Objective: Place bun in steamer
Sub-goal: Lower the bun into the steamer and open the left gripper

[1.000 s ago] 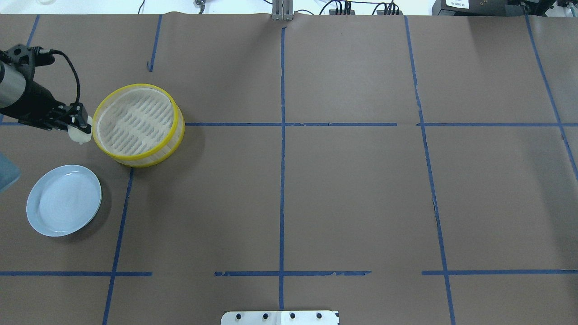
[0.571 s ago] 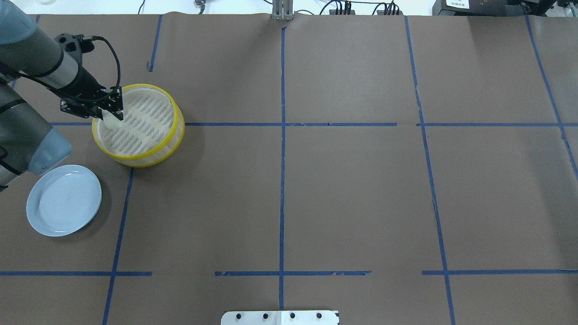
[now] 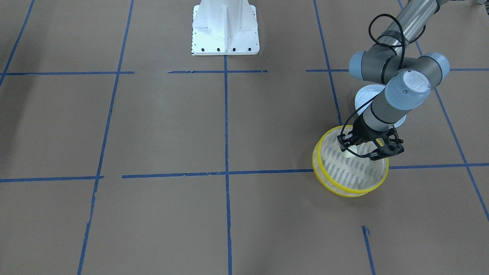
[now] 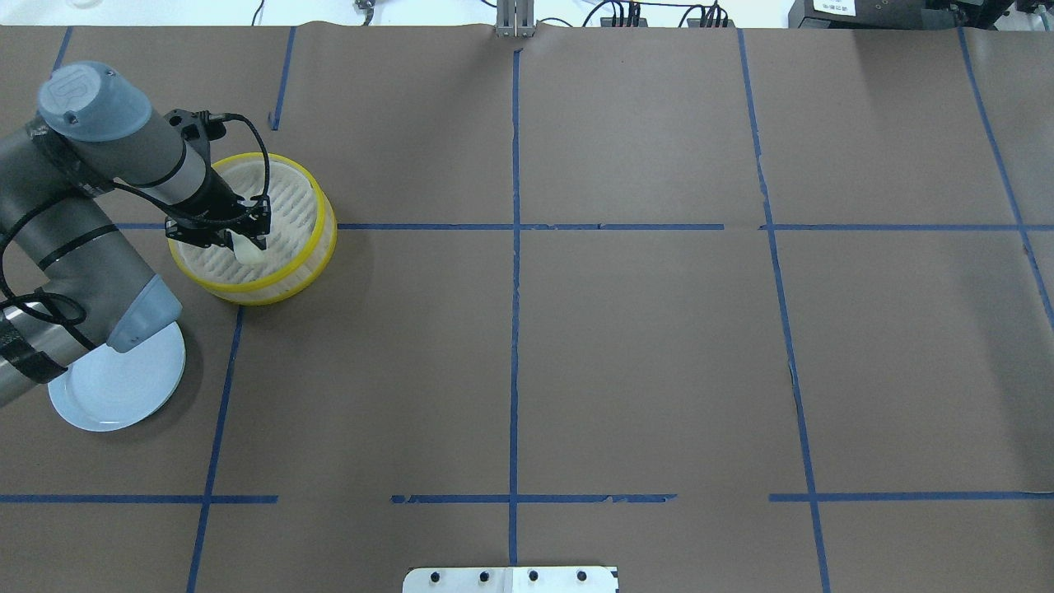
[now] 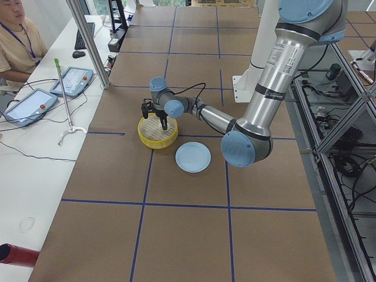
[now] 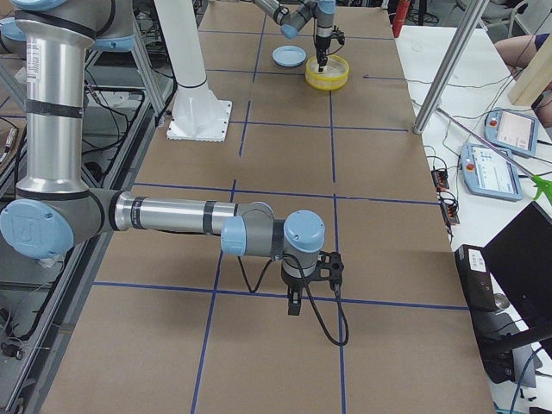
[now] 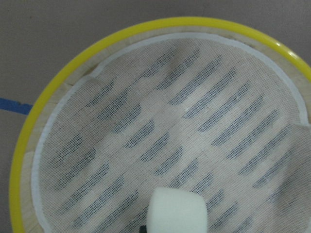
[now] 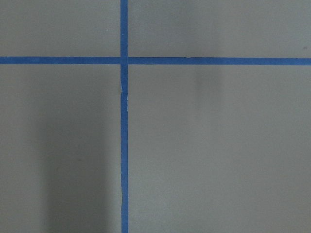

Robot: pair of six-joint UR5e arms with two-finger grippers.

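The steamer (image 4: 276, 291) is a round basket with yellow rims and a slatted pale bottom, at the table's left. My left gripper (image 4: 247, 244) reaches down into it and is shut on the bun (image 4: 250, 254), a small cream-white lump. The bun is over the near-left part of the basket's bottom; I cannot tell if it touches. In the left wrist view the bun (image 7: 177, 211) sits at the bottom edge above the steamer's mesh (image 7: 160, 121). My right gripper (image 6: 294, 306) shows only in the exterior right view, low over bare table; it is open.
A pale blue plate (image 4: 123, 387) lies near-left of the steamer, partly under my left arm's elbow. Brown paper with blue tape lines covers the table. The robot's white base (image 3: 225, 26) stands at the table's near edge.
My left arm has carried the bun to the right, from beside the steamer's left rim, over the rim, to inside the basket. The steamer and plate have not moved.
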